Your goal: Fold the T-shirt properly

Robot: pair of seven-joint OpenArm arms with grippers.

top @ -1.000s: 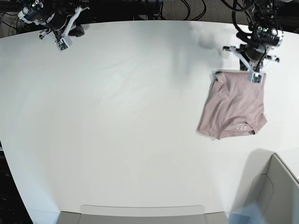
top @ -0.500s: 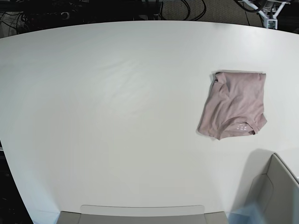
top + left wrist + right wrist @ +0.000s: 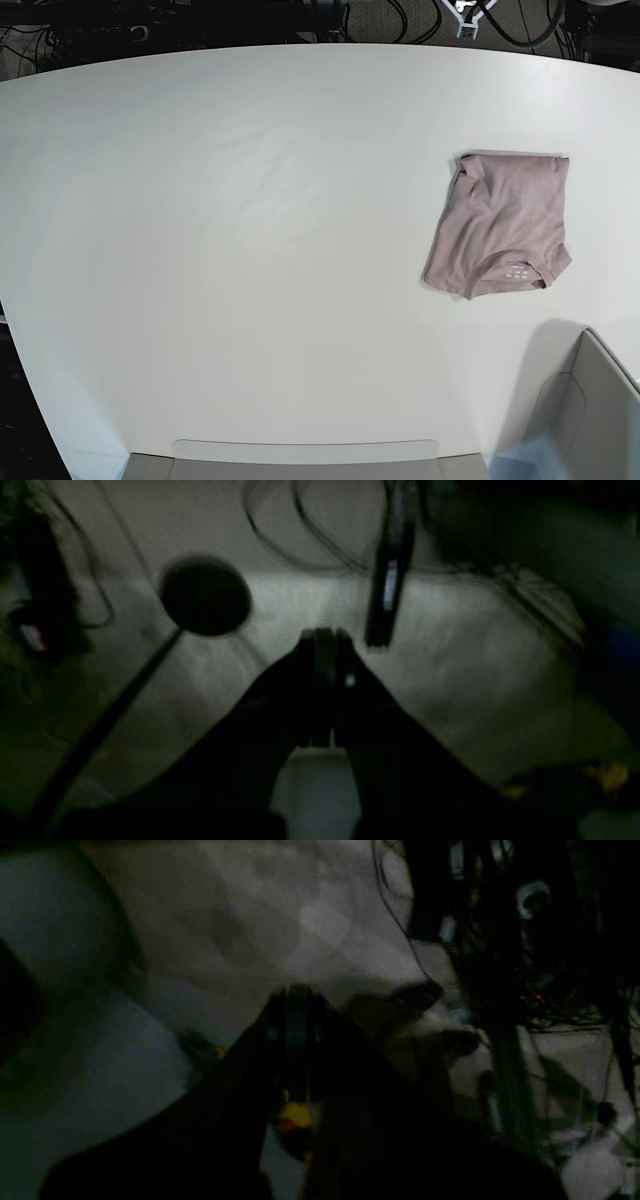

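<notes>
Dusty-pink cloth, soft and creased, lies as a compact folded packet on the white table [image 3: 250,260], toward the side where our left arm works: this is the T-shirt [image 3: 500,225], and we see it only in the base view. Its far edge is straight and crisp, its near edge shows the curved neckband with a small pale label, and one side is slightly rumpled where layers overlap. We judge that it sits there because the folding is finished or nearly so, and nothing touches it. The table is smooth and matte, with faint ripples near its middle, and a grey bin [image 3: 590,410] stands at the near corner, apart from the shirt. Both arms are pulled away from the work surface, which we read as clearing the garment. In the dim, blurred left wrist view our left gripper [image 3: 324,640] has its dark fingers pressed together with nothing between them, over floor and cables [image 3: 310,535]. Our right gripper [image 3: 295,995] looks the same in its own murky view: fingers closed together, empty, with a tangle of wires [image 3: 500,940] beside it.
</notes>
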